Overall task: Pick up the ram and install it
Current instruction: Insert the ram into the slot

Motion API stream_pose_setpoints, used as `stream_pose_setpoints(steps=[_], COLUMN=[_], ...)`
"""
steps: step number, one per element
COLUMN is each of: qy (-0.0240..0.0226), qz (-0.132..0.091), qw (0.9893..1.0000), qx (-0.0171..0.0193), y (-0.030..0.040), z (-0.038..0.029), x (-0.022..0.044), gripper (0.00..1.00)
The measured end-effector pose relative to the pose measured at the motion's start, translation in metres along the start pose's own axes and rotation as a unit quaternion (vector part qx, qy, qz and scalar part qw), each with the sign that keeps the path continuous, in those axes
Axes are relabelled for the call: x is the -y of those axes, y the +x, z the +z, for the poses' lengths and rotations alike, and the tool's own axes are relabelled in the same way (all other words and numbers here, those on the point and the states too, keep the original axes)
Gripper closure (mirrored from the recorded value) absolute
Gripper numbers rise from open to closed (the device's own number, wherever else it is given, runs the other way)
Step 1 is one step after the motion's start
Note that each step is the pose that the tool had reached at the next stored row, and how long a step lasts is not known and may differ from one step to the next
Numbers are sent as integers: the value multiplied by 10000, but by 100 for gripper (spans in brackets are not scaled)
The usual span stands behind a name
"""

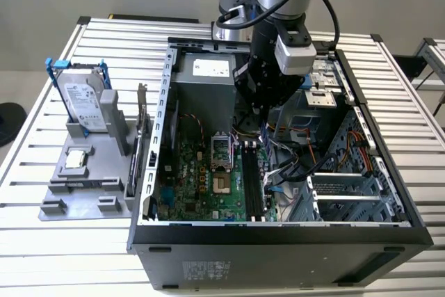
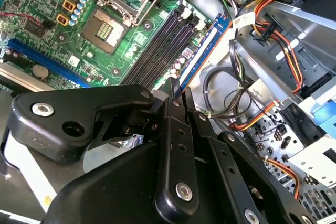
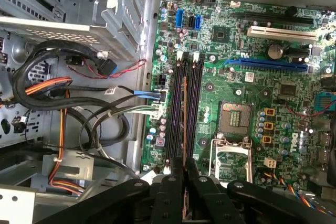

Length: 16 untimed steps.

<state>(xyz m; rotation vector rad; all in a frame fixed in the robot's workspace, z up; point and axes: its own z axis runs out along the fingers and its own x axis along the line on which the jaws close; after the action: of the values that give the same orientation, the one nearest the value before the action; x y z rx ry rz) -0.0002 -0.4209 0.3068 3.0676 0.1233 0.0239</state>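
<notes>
The ram [image 2: 206, 51] is a thin bluish stick seen edge-on, pinched between my gripper's [image 2: 176, 92] black fingers. In the first wrist view the ram [image 3: 184, 124] shows as a narrow strip running along the black memory slots [image 3: 176, 114], held by the gripper [image 3: 184, 170]. In the exterior view the gripper [image 1: 266, 113] hangs inside the open computer case [image 1: 278, 231], above the far end of the memory slots [image 1: 250, 182] on the green motherboard [image 1: 188, 186]. Whether the ram touches a slot I cannot tell.
A silver hard drive in a blue bracket [image 1: 85, 99] and a small square processor chip [image 1: 75, 160] sit on a grey fixture [image 1: 52, 206] at the exterior view's left. Cable bundles [image 1: 295, 161], the power supply [image 1: 208, 92] and the processor socket [image 1: 221, 165] crowd the slots.
</notes>
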Motion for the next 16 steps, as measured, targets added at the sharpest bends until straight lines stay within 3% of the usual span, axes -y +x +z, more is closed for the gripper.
stream_pose_setpoints(steps=[16], qy=[-4], qz=[0], qw=[10000], qx=[0], y=[0], z=[0], x=[0], gripper=[100])
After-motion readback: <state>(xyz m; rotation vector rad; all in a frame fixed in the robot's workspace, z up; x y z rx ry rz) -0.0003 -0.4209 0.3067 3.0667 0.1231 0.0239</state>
